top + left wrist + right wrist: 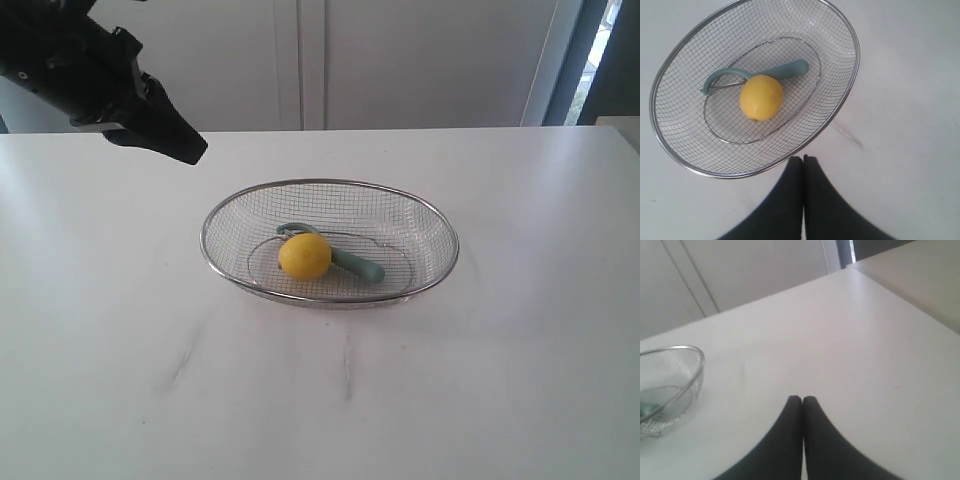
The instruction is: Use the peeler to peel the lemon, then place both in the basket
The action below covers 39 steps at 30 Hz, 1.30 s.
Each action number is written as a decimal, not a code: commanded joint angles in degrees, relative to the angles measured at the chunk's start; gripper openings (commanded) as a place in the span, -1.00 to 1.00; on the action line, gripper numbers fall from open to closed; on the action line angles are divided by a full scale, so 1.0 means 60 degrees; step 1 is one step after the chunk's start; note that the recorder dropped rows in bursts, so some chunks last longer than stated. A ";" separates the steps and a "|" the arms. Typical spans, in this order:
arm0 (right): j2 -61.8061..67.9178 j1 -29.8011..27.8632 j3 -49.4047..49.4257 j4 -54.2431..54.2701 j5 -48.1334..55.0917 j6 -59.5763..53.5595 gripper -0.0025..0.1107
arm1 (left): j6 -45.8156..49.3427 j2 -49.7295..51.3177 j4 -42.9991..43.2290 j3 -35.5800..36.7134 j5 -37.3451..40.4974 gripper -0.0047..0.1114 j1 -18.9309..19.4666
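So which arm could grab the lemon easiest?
Probably the left. The left gripper hovers just beside the basket, its camera looking down on the lemon and peeler. The right gripper sees only the basket's edge off to one side. Both are shut.

The outside camera stands off the table's (520, 380) near edge. It is raised and looks down and across to the cupboard doors (400, 60) behind the far edge. It takes in the whole basket (330, 182) mid-table, and my left gripper (195, 152) above the far left corner. My left wrist camera looks almost straight down, close over that same basket. My right wrist camera sits low, facing along the tabletop toward the far edge and the doors. It shares only a piece of the basket's rim.
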 commanded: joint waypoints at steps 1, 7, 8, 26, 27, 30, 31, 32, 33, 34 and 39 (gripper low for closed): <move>-0.0055 -0.0053 0.0018 -0.0949 0.0145 -0.0206 -0.96 | -0.0049 -0.0103 -0.0081 -0.0026 0.0080 -0.92 0.0010; -0.0055 -0.0053 0.0018 -0.0989 0.0145 -0.1289 -0.96 | -0.0049 -0.0103 -0.0081 -0.0026 0.0098 -0.92 0.0010; -0.0055 -0.0053 0.0018 -0.0989 0.0145 -0.1289 -0.96 | -0.0049 -0.0103 -0.0081 -0.0026 0.0098 -0.92 0.0010; -0.0055 0.1239 0.0018 -0.0292 -0.0032 -0.1750 -0.96 | -0.0049 -0.0103 -0.0081 -0.0026 0.0098 -0.92 0.0010; -0.0055 0.1239 0.0018 -0.0292 -0.0032 -0.2006 -0.96 | -0.0049 -0.0103 -0.0081 -0.0026 0.0098 -0.92 0.0010; -0.0055 0.1239 0.0018 -0.0292 -0.0032 -0.2291 -0.96 | -0.0049 -0.0103 -0.0081 -0.0026 0.0098 -0.92 0.0010; -0.0055 0.1239 0.0018 -0.0292 -0.0032 -0.2291 -0.96 | -0.0049 -0.0103 -0.0081 -0.0026 0.0098 -0.92 0.0010; -0.0055 0.1239 0.0018 -0.0292 -0.0032 -0.2291 -0.96 | -0.0049 -0.0103 -0.0081 -0.0026 0.0098 -0.92 0.0010; -0.0055 0.1239 0.0018 -0.0292 -0.0032 -0.2291 -0.96 | -0.0049 -0.0103 -0.0081 -0.0026 0.0098 -0.92 0.0010; -0.0055 0.1239 0.0018 -0.0292 -0.0032 -0.2291 -0.96 | -0.0049 -0.0103 -0.0081 -0.0026 0.0098 -0.92 0.0010; -0.0055 0.1239 0.0018 -0.0292 -0.0012 -0.2288 -0.96 | -0.0049 -0.0103 -0.0081 -0.0026 0.0098 -0.92 0.0010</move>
